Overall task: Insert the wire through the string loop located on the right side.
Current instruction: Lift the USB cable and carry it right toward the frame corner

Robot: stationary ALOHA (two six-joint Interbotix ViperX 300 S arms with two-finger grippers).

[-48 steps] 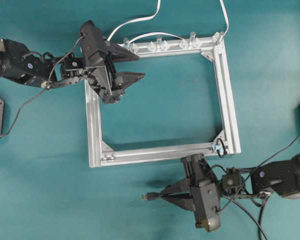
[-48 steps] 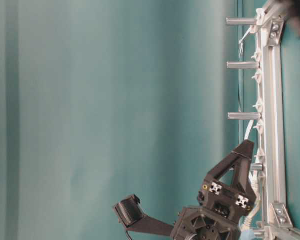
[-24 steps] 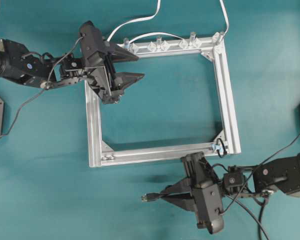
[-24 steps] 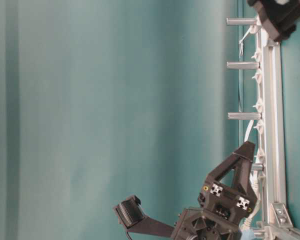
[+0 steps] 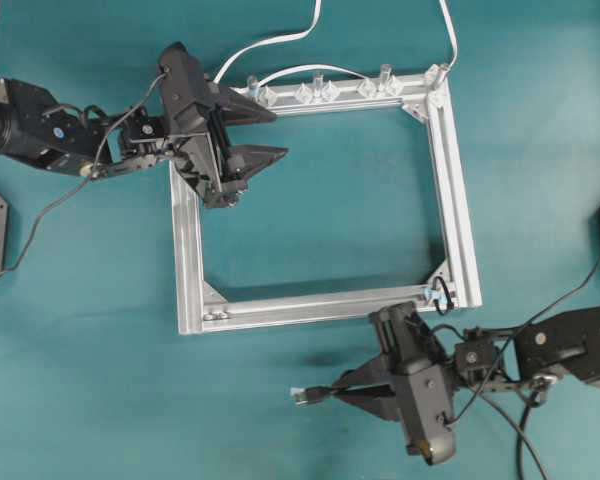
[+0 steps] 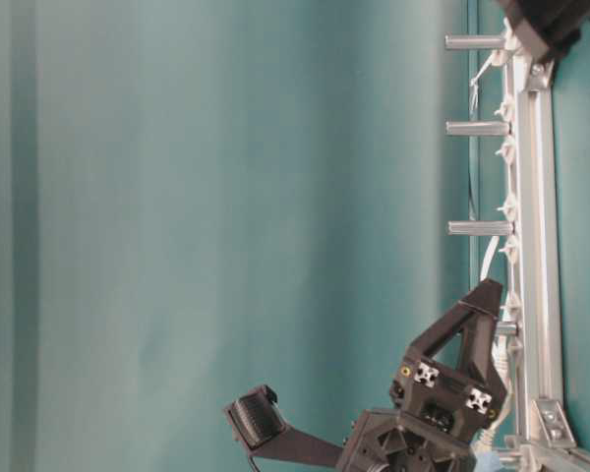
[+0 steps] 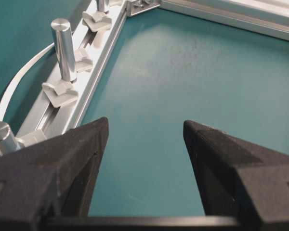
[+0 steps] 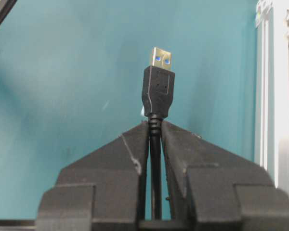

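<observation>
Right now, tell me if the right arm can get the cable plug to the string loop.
Probably yes. The right gripper holds the cable with its plug pointing away from the string loop, so it must draw back to the right; nothing lies between them.

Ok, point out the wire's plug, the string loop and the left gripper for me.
wire point(image 8: 158, 89), right wrist view, on the black plug housing.
string loop point(image 5: 442, 293), overhead view, on the loop at the frame's lower right corner.
left gripper point(image 5: 278, 133), overhead view, midway between its fingertips.
</observation>
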